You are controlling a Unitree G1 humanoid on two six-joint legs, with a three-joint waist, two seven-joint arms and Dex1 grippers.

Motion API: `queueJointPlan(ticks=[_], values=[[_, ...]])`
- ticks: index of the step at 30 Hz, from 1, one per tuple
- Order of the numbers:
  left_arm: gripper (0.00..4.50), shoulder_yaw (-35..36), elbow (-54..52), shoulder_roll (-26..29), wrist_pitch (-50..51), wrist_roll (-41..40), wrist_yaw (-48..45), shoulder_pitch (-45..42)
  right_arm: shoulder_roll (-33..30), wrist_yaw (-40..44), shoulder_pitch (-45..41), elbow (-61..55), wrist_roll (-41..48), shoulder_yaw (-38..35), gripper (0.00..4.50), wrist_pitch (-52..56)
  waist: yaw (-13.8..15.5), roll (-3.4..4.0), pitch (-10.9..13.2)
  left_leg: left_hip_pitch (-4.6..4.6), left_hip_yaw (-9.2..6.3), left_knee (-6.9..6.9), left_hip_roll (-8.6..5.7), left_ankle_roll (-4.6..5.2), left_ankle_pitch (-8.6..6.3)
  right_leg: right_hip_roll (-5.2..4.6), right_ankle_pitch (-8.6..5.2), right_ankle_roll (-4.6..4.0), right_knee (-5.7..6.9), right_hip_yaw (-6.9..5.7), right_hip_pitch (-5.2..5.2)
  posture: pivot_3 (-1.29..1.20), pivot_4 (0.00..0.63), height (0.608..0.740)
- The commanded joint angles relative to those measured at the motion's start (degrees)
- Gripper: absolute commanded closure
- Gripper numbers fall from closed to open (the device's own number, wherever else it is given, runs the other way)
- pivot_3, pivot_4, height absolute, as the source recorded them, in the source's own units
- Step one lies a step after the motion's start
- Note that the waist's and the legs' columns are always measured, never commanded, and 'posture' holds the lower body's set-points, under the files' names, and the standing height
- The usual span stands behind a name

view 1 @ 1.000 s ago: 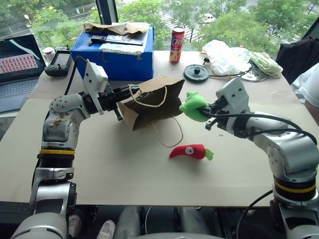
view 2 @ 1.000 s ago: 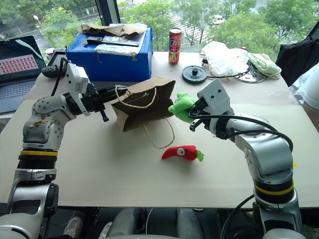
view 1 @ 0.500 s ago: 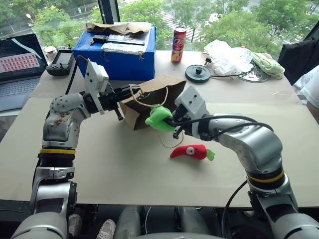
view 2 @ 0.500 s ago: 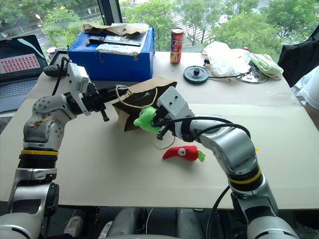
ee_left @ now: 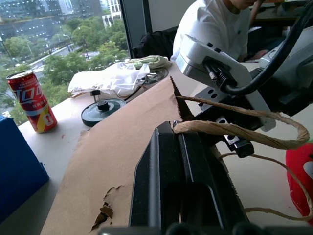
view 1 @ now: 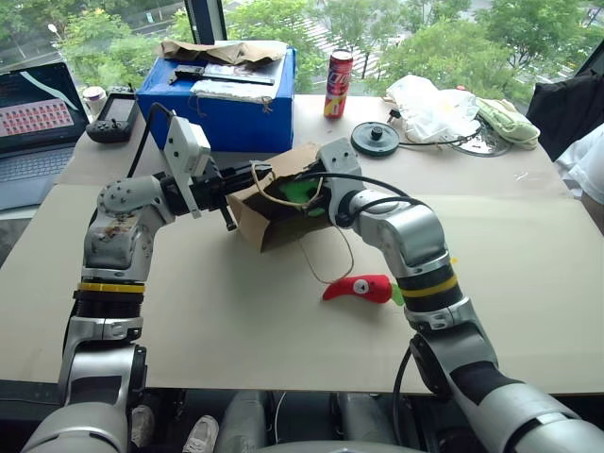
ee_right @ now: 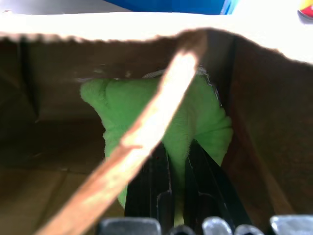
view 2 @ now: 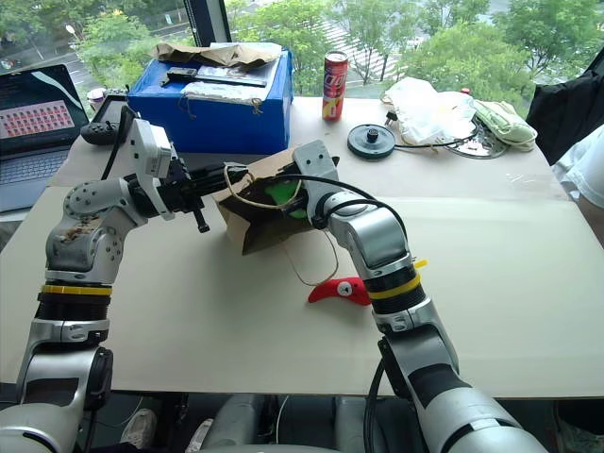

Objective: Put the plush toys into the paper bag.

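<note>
The brown paper bag (view 1: 279, 206) lies tilted on the table with its mouth facing right. My left gripper (view 1: 243, 179) is shut on the bag's cord handle and holds it up. The light-green plush toy (view 1: 300, 192) sits inside the bag's mouth, pinched by my right gripper (view 1: 310, 202); the right wrist view shows the green plush (ee_right: 127, 107) between the black fingers (ee_right: 151, 181), with brown paper walls around it and a cord handle (ee_right: 151, 122) crossing in front. The red chili plush toy (view 1: 359, 288) lies on the table below the bag, apart from both grippers.
A blue box (view 1: 219, 99) topped with crumpled paper stands behind the bag, a red can (view 1: 336, 83) next to it. A black disc (view 1: 372, 138), a white plastic bag (view 1: 429, 104) and a laptop (view 1: 33, 123) line the far side. A person (view 1: 587, 156) sits at the right edge.
My right gripper has carried the green plush leftward and forward, from beside the bag into its mouth. The left gripper kept its hold on the bag; the chili stayed put.
</note>
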Motion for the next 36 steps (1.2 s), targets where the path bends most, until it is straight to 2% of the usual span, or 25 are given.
queueJointPlan(ticks=[1,2,5,6,12,18,22,26,30,34,36], values=[[4.5,0.57,-2.26,0.47,-0.39,-0.64,-0.32,-0.1,0.89,-2.9,-1.72,-0.67,-1.47,-3.28,3.65,-3.14,-0.07,0.0,0.0,0.01,0.0,0.0,0.0,0.0,0.0,0.01,0.0,0.0,0.0,0.0,0.0,0.0,0.15,0.739],[4.5,0.54,-2.26,0.43,-0.38,-0.61,-0.29,-0.09,1.16,-3.3,-1.68,-0.75,-1.37,-3.94,3.52,-3.56,-0.09,0.0,0.0,0.01,0.0,0.0,0.0,0.0,0.0,0.0,0.0,0.0,0.01,0.0,0.0,0.0,0.15,0.739],[4.5,0.5,-2.2,0.34,-0.4,-0.58,-0.27,-0.13,1.67,-3.37,-1.68,-1.28,-1.08,-4.98,2.31,-3.95,-0.13,0.01,0.0,0.01,0.0,-0.01,0.01,0.0,0.0,0.01,0.0,0.0,0.01,0.0,0.0,0.0,0.15,0.739],[4.5,0.5,-2.12,0.33,-0.46,-0.54,-0.29,-0.13,1.79,-3.17,-1.7,-1.49,-0.99,-5.1,2.11,-3.89,-0.15,0.0,0.0,0.01,0.0,-0.01,0.01,0.0,0.0,0.01,0.0,0.0,0.01,0.0,0.0,0.0,0.15,0.739],[4.5,0.51,-1.77,0.27,-0.69,-0.39,-0.3,-0.15,2.31,-2.19,-1.66,-2.72,-0.77,-5.3,0.02,-3.07,-0.31,0.01,0.0,0.01,-0.01,-0.03,0.02,0.0,0.0,0.03,0.0,0.0,0.01,0.0,-0.01,0.0,0.15,0.739],[4.5,0.5,-1.6,0.29,-0.8,-0.24,-0.37,-0.09,1.98,-0.42,-0.89,-5.86,0.2,-5.52,0.02,-0.97,-0.29,0.01,0.01,0.01,-0.01,-0.03,0.01,0.0,0.0,0.02,0.0,0.0,0.0,0.0,-0.01,0.0,0.15,0.739],[4.5,0.5,-1.6,0.32,-0.89,-0.12,-0.33,0.01,-2.12,4.4,2.03,-13.12,3.0,-5.37,0.02,3.15,-0.21,0.01,0.01,0.01,-0.01,-0.03,0.01,0.0,0.0,0.01,0.0,0.0,-0.01,0.0,0.0,0.0,0.15,0.739],[4.5,0.57,-1.53,0.47,-0.93,-0.06,-0.33,0.02,-10.78,12.57,7.37,-23.7,8.7,-5.85,0.02,8.46,0.24,0.01,0.01,-0.02,-0.05,-0.03,-0.01,0.02,-0.01,-0.11,-0.01,0.01,-0.05,-0.08,0.03,0.0,0.15,0.739],[4.5,0.58,-1.25,0.58,-1.06,-0.02,-0.45,0.07,-23.25,23.19,16.48,-34.11,15.8,-8.16,0.02,11.11,0.31,0.01,0.01,-0.04,-0.05,-0.03,-0.02,0.04,-0.02,-0.12,-0.01,0.02,-0.11,-0.07,0.04,0.0,0.15,0.739],[4.5,0.51,-1.23,0.59,-1.01,-0.07,-0.47,0.08,-33.65,29.86,23.39,-38.89,18.34,-7.53,0.02,9.16,0.01,0.02,0.02,-0.01,-0.05,-0.04,-0.06,0.08,-0.05,-0.08,-0.03,0.04,-0.57,-0.05,0.07,0.0,0.15,0.739],[4.5,0.44,-1.27,0.52,-0.95,-0.13,-0.49,0.06,-41.99,34.31,29.47,-40.96,17.09,-6.17,0.02,6.16,0.02,0.04,0.03,0.04,-0.06,-0.03,0.01,0.08,-0.05,0.02,-0.02,0.03,-0.61,-0.01,0.12,0.0,0.15,0.739]])
